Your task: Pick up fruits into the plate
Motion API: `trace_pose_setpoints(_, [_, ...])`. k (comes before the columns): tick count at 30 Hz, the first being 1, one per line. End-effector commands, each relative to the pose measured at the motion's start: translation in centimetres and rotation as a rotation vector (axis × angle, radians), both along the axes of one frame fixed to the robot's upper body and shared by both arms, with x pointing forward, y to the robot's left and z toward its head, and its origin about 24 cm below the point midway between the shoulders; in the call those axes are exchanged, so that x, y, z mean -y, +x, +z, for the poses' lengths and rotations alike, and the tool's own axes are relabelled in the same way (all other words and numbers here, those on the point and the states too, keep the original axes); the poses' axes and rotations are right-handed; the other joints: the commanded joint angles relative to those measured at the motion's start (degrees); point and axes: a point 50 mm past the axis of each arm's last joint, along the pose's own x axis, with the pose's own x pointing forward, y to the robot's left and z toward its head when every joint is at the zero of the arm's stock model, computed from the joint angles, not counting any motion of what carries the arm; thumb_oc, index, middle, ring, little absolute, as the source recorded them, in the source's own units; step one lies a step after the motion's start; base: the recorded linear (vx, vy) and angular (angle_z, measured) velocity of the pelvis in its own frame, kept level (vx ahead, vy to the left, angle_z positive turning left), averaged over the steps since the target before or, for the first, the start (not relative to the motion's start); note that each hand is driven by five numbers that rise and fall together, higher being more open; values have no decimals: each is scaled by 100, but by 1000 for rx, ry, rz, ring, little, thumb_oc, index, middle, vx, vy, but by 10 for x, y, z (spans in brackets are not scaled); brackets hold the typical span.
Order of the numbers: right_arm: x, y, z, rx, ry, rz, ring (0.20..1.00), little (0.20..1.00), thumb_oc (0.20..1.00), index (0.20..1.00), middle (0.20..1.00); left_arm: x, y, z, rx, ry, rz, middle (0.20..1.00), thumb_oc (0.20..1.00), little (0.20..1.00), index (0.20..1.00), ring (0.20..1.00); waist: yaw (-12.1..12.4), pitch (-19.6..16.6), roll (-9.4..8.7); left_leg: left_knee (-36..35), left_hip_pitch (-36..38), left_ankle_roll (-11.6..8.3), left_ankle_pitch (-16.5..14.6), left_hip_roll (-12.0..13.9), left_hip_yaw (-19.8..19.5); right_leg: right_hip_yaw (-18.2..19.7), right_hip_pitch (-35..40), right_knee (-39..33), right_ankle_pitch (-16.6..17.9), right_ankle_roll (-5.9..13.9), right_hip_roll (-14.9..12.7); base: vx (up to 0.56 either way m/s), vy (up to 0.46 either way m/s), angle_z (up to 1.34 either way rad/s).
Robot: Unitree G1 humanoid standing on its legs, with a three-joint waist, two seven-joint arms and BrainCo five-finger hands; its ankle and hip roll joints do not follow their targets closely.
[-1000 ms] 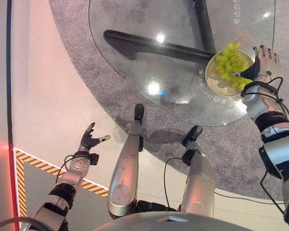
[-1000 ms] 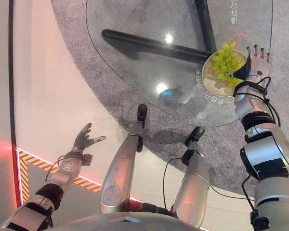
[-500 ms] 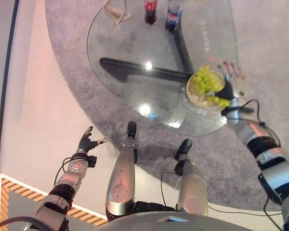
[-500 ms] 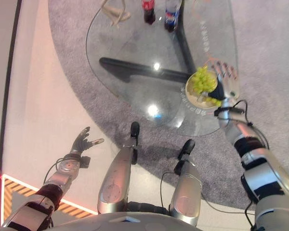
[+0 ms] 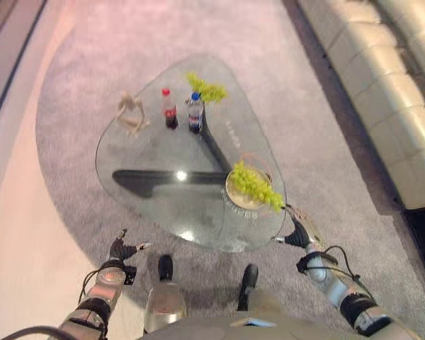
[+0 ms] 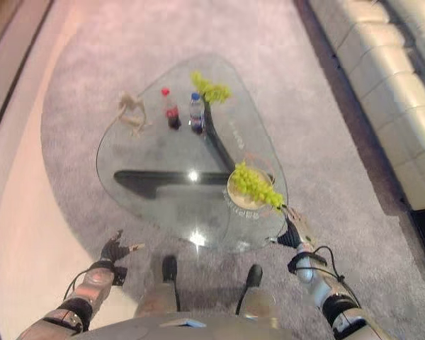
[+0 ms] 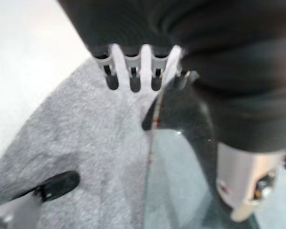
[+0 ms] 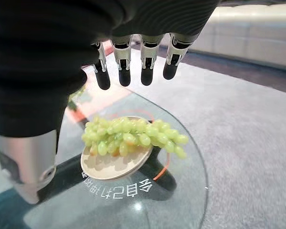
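A bunch of green grapes [image 5: 253, 184] lies on a round plate [image 5: 235, 200] at the near right of the glass table [image 5: 149, 152], hanging over the plate's right rim. A second green bunch [image 5: 207, 89] rests on the glass at the table's far edge. My right hand [image 5: 302, 231] is open just off the table's near right edge, apart from the plate. In the right wrist view its straight fingers [image 8: 146, 70] hover above the grapes [image 8: 133, 136] and hold nothing. My left hand [image 5: 120, 248] is open and high over the carpet at the table's near left edge.
Two small bottles [image 5: 169, 108] [image 5: 194, 112] and a pale figurine [image 5: 131, 114] stand at the table's far side. A dark table leg [image 5: 163, 179] shows through the glass. A cream sofa [image 5: 382, 92] runs along the right. Grey carpet [image 5: 78, 92] surrounds the table.
The whole picture has shifted as the camera rose and took in the full table. My right hand has drawn back from the plate's rim to the table's near edge. The grapes stay on the plate.
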Motion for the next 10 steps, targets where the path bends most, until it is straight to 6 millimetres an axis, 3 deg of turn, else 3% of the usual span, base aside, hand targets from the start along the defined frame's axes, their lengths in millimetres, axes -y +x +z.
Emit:
trace_pose_setpoints(1, [9,7,6,34,36,-49,1000,1000,1000,1000,1000,2,-2,-5,-39,32,-3,1000,1000,1000,1000,1000,-34,-55,193,494,-78,143,-699,27,203,-132,-110,593,-364,194,-140,30,-3,-9])
trace_pose_setpoints(3, [10,4,3,17,38,-66,1000,1000,1000,1000,1000,2,-4,-6,-50,31,-4,1000,1000,1000,1000,1000,-51,-92,203,500,-47,140,-707,34,203,-121,-80,578,-362,191,-139,35,-2,-5])
trace_pose_setpoints(7, [19,-29,-23,-152,34,-172,1000,1000,1000,1000,1000,9,-19,-17,-135,13,-13,1000,1000,1000,1000,1000,-215,-307,306,545,204,134,-803,75,188,36,149,549,-451,141,-83,92,19,-14])
trace_pose_setpoints(10, [23,-40,-31,-222,32,-218,1000,1000,1000,1000,1000,11,-23,-20,-165,7,-28,1000,1000,1000,1000,1000,-250,-347,322,545,266,139,-828,77,182,84,203,522,-465,127,-52,42,0,-19])
